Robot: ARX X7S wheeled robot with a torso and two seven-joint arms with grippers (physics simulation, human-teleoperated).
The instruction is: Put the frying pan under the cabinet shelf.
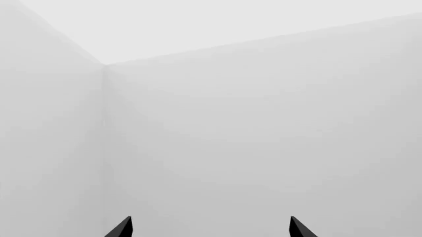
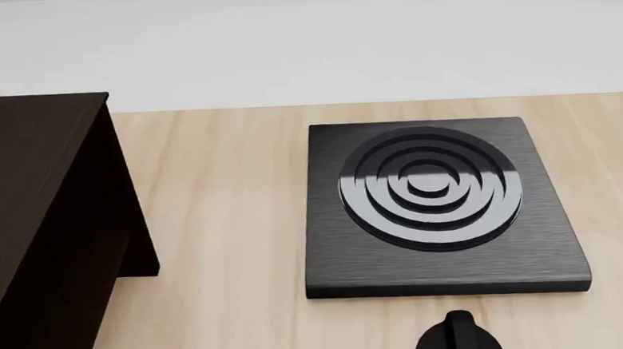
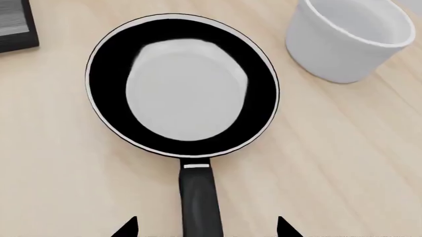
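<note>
Pale wood-grain tabletop (image 2: 229, 227) fills most of the head view, with a plain white wall behind it across the top of the frame. At the left edge stands the large dark brown wood-grain cabinet shelf (image 2: 37, 237), showing its flat top and plain side panel. Right of centre lies a square black stove plate (image 2: 441, 208) with concentric rings, and a small black round knob (image 2: 459, 339) sits at the lower edge.

The small round black frying pan (image 3: 181, 84), whitish inside with a glossy rim, appears only in the right wrist view, resting flat on the wood, its long black handle (image 3: 199, 197) running to the frame's bottom. A white round bowl (image 3: 346, 37) stands near it at the upper right, apart from it.

The right gripper (image 3: 207, 228) is spread wide, its black tips either side of the handle without touching it. The left gripper (image 1: 211, 228) is also spread wide, holding nothing and facing bare white walls.
</note>
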